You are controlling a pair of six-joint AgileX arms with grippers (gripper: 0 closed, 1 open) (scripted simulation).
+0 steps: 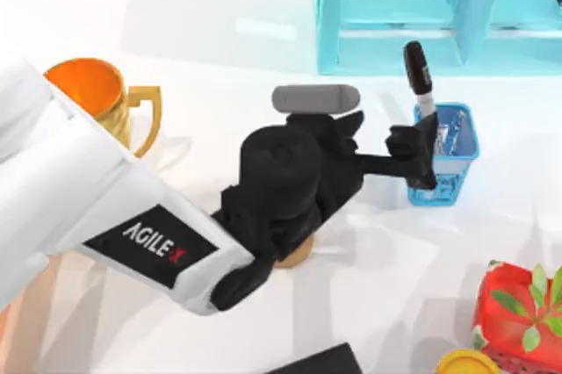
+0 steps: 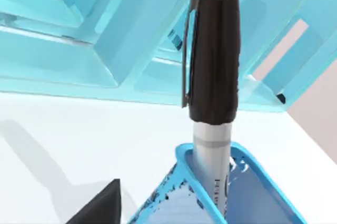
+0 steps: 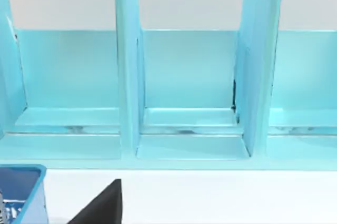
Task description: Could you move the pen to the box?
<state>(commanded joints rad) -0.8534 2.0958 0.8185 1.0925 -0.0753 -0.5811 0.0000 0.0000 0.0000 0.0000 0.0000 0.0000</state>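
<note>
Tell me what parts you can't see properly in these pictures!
- Pen: its lower barrel sits down inside the blue mesh cup, top view and left wrist view.
- Left gripper: its fingertips overlap the cup, so its grip is unclear.
- Red carton: cut by the top view's edge.

The top view looks down on the table [image 1: 263, 40] at a slant. The left wrist view sits very near the blue mesh cup [image 2: 247, 192], facing the turquoise shelf unit [image 2: 79, 40]. The right wrist view faces that shelf unit's compartments from farther back, sharing both.
</note>
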